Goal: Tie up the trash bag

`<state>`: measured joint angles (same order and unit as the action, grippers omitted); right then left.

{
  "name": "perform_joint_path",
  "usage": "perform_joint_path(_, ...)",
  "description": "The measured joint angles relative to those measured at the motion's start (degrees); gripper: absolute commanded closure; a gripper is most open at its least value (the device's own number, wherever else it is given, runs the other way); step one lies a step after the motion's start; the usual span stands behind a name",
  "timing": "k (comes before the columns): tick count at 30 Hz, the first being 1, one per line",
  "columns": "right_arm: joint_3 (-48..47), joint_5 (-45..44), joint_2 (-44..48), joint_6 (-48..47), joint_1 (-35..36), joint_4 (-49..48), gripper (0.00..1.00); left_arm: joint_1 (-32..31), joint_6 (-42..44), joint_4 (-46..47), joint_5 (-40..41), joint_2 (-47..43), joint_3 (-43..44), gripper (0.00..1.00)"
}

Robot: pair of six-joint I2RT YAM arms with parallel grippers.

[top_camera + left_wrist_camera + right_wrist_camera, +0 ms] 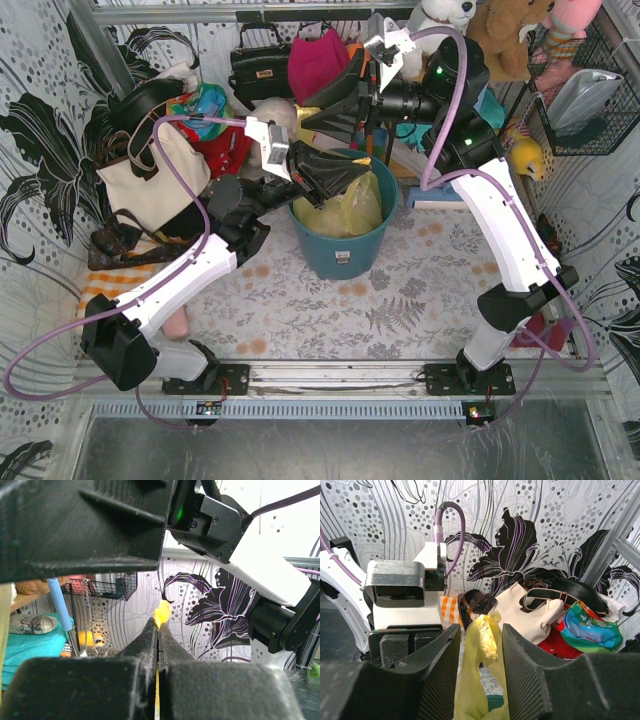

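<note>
The trash bag [352, 208] is thin yellow-green plastic and sits inside a round teal bin [340, 255] in the middle of the table. My left gripper [358, 170] is above the bin's rim, shut on a pulled-up strip of the bag. In the left wrist view [158, 622] a yellow tip [162, 613] pokes out past the closed jaws. My right gripper [318, 122] hovers just behind and above it, open. In the right wrist view [480, 635] a raised strip of the bag [485, 645] stands between the open jaws, without either pad clearly touching it.
A cream canvas tote [150, 180], black handbags [258, 62], a magenta bag [318, 62] and bright cloth [205, 105] crowd the back and left. Stuffed toys [505, 35] and a wire basket [585, 100] sit back right. Patterned walls close both sides.
</note>
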<state>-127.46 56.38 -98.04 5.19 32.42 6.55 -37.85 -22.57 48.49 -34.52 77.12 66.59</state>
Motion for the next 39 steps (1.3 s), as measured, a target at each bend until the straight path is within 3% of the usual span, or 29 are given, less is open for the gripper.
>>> perform_joint_path(8,-0.3,-0.3,-2.0,0.0,0.0,0.1,0.68,0.0,-0.1,0.0,0.0,0.0,0.0,1.00)
perform_joint_path(12,-0.5,-0.5,-2.7,0.1,0.0,0.1,0.96,0.0,-0.1,0.0,0.0,0.0,0.0,1.00)
perform_joint_path(13,-0.5,-0.6,-2.8,0.2,0.0,0.1,0.99,0.0,-0.1,0.0,0.0,0.0,0.0,1.00)
perform_joint_path(21,0.0,-4.8,-2.5,3.4,0.0,-0.6,1.00,0.0,-0.1,0.0,0.1,0.0,0.0,1.00)
perform_joint_path(25,5.1,-10.0,0.7,5.6,0.0,-1.7,1.00,0.0,0.5,-0.1,0.5,0.1,0.2,1.00)
perform_joint_path(39,31.0,-41.3,19.9,16.9,0.0,-3.5,1.00,0.0,4.3,-1.1,6.6,0.9,2.2,1.00)
